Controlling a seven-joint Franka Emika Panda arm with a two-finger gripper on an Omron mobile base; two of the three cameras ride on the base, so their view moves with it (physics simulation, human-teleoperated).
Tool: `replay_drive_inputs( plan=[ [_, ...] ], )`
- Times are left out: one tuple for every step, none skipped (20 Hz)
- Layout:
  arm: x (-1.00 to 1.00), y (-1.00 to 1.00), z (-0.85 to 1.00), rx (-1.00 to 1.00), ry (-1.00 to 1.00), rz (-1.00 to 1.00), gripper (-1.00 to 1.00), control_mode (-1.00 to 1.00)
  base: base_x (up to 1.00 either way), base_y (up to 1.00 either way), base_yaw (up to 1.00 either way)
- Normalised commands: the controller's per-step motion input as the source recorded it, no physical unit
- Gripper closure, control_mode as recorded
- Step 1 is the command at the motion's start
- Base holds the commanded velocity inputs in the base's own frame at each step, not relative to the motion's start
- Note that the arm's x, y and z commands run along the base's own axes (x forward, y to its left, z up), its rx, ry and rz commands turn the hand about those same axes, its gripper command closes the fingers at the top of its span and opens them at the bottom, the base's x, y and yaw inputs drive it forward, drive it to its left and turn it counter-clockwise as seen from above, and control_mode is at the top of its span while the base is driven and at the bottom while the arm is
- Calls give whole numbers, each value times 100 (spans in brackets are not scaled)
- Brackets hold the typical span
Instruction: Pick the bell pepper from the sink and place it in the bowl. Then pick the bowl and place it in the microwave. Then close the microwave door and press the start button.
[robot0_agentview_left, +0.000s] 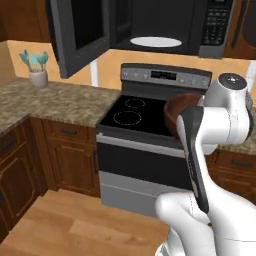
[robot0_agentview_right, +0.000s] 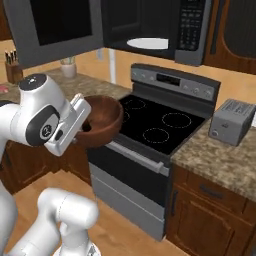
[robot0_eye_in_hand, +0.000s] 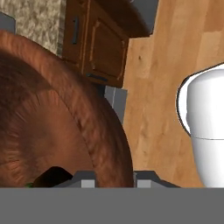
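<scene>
the gripper (robot0_agentview_right: 86, 125) held the bowl (robot0_agentview_right: 102, 120) by its rim below the open microwave (robot0_agentview_right: 150, 25), so the next move was judged to be lifting it onto the turntable plate (robot0_agentview_right: 147, 43).

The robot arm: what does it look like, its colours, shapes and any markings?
The arm has glossy white rounded segments with dark grey joint discs and end caps. One disc bears a small white mark, too small to read. A long dark grey strip runs along one link. The hand is a white, boxy block.
</scene>
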Motion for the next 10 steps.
replay_drive_inputs(
  plan=[
    [0,0,0,0,0,0,100,100,97,-69,37],
    [0,0,0,0,0,0,100,100,92,-65,33],
    [0,0,0,0,0,0,100,100,98,-56,30],
    [0,0,0,0,0,0,100,100,100,-40,23],
    [0,0,0,0,0,0,100,100,100,-20,17],
    [0,0,0,0,0,0,100,100,100,0,13],
    [0,0,0,0,0,0,100,100,100,0,7],
    [0,0,0,0,0,0,100,100,100,0,6],
    [0,0,0,0,0,0,100,100,100,1,4],
    [0,0,0,0,0,0,100,100,100,3,5]
  ],
)
